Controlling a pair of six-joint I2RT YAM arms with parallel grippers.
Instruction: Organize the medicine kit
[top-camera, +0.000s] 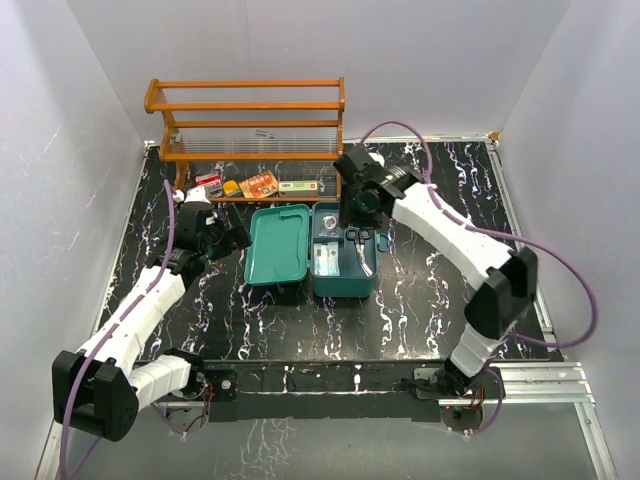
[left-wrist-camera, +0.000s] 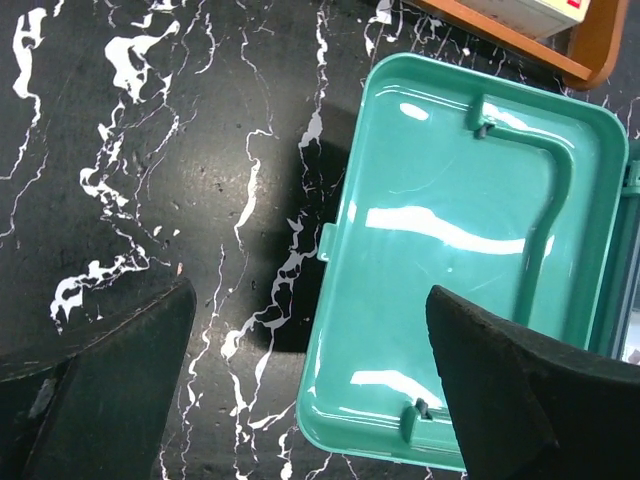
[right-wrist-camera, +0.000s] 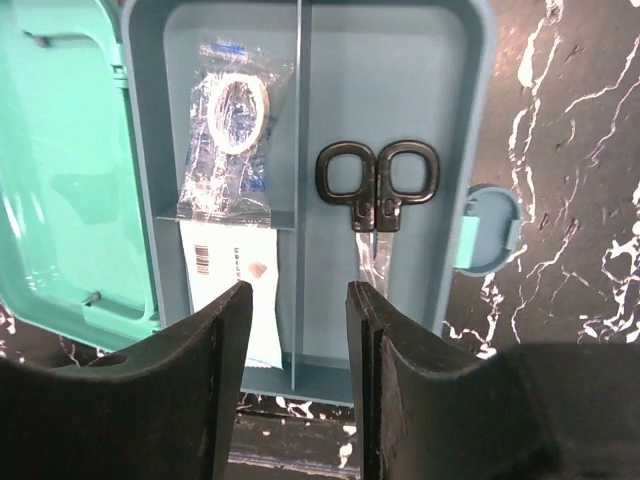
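A: On the black marbled surface (top-camera: 420, 290), mid-scene, we see the medicine kit (top-camera: 345, 292) open, its lid (top-camera: 278, 245) lying left.
B: We see the left fingers (left-wrist-camera: 110, 390) wide above that lid, and the right fingers (right-wrist-camera: 190, 390) narrow and empty above the scissors (right-wrist-camera: 378, 185).

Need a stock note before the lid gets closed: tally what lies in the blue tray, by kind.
In the tray:
Scissors: 1
Clear-wrapped roll packet: 1
White barcoded packet: 1
Total: 3
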